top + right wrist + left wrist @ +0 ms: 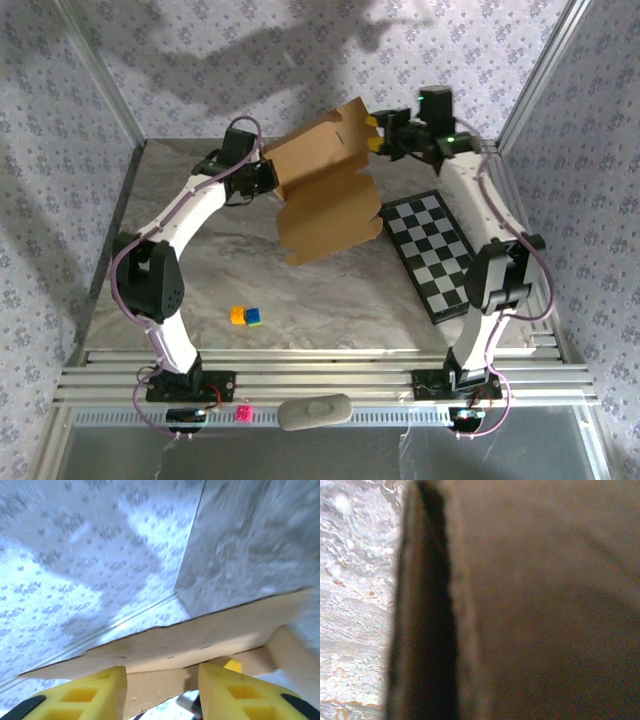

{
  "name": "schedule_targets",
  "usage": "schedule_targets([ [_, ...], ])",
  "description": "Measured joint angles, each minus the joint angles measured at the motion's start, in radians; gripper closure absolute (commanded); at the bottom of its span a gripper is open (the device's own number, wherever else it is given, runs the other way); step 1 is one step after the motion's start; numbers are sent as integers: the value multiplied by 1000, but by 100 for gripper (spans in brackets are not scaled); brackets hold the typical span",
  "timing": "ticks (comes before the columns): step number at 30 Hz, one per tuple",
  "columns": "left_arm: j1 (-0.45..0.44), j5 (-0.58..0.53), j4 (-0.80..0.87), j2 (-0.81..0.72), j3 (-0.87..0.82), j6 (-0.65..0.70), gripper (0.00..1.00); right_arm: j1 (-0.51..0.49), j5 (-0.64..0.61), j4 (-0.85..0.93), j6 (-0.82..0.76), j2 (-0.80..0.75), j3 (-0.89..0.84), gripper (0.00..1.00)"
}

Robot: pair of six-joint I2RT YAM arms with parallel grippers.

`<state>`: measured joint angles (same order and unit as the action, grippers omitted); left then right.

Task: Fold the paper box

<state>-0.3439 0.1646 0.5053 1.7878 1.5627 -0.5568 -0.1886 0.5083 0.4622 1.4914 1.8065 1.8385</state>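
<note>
Grey marbled table (250, 270) enclosed by walls (60, 120) in a small floral print, seen from above, with two white robot arms reaching away from the near edge. Between the left one's fingers the paper box (325, 195) is held up. It is a tan cardboard sheet, partly folded, its upper panel tilted toward the back wall and its lower flaps hanging down; whether the lowest corner touches the table cannot be told. The left gripper (266, 178) is at the sheet's left edge, about halfway down, closed tight with the cardboard pinched in it. From the left wrist camera the paper box (545, 605) is a blurred brown surface right against the lens, with a dark fold running top to bottom and a strip of table (355, 605) beside it; the fingers cannot be made out there. The right gripper (377, 135) is at the sheet's upper right corner. From the right wrist camera its yellow fingers (95, 692) stand apart with a clear gap, gripping nothing. An edge of the paper box (200, 640) crosses just beyond the fingertips, and a flap shows through the gap between them. Below the right fingers, flat on the table, lies a black-and-white checkerboard (432, 250). Well apart from the left fingers, toward the arm bases, two small coloured blocks (246, 316) sit touching each other.
</note>
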Motion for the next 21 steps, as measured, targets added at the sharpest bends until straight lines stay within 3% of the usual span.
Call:
schedule_targets([
  [4,2,-21,43,0,44,38,100,56,-26,175,-276,-79,4,63],
  [8,0,-48,103,0,91,66,100,-2,-68,272,-463,-93,5,62],
  [17,-24,-100,183,10,177,98,100,-95,-150,374,-655,72,65,60],
  [21,-31,-107,210,21,177,105,100,-104,-180,389,-688,111,98,68],
])
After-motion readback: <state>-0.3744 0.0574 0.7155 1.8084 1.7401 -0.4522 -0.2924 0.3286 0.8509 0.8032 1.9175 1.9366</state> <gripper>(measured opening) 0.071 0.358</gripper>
